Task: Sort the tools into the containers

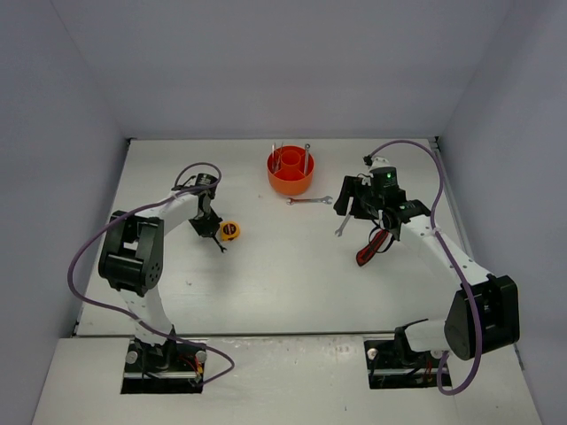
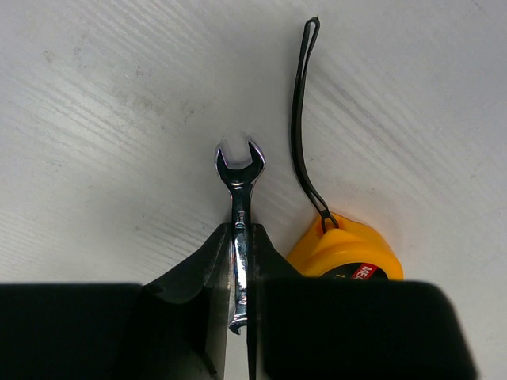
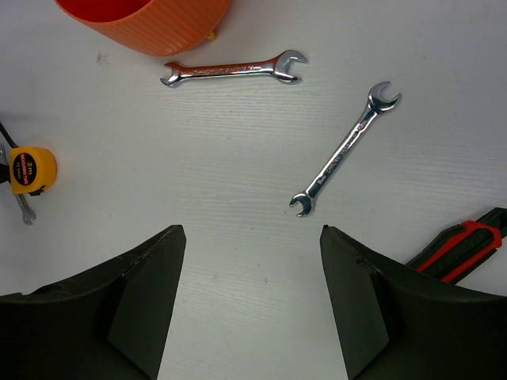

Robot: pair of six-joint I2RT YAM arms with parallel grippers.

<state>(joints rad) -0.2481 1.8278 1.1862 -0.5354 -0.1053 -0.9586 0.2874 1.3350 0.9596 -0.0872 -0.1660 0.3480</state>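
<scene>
Small silver wrench [image 2: 239, 170]: shaft pinched between the nearly closed fingers of the left tool [image 2: 240, 237], open end poking out ahead. Could not tell whether it touched the tabletop [image 2: 119, 119]. Yellow tape measure [image 2: 346, 252] sat just beside it, black strap trailing forward. Orange tub [image 1: 291, 171] stood well apart, toward the far edge. Second wrench [image 3: 234, 68] lay near the tub, third wrench [image 3: 345, 149] farther out. Red-black utility knife [image 3: 459, 245] lay beside the right tool [image 3: 249, 233], which hung partly open, holding nothing.
</scene>
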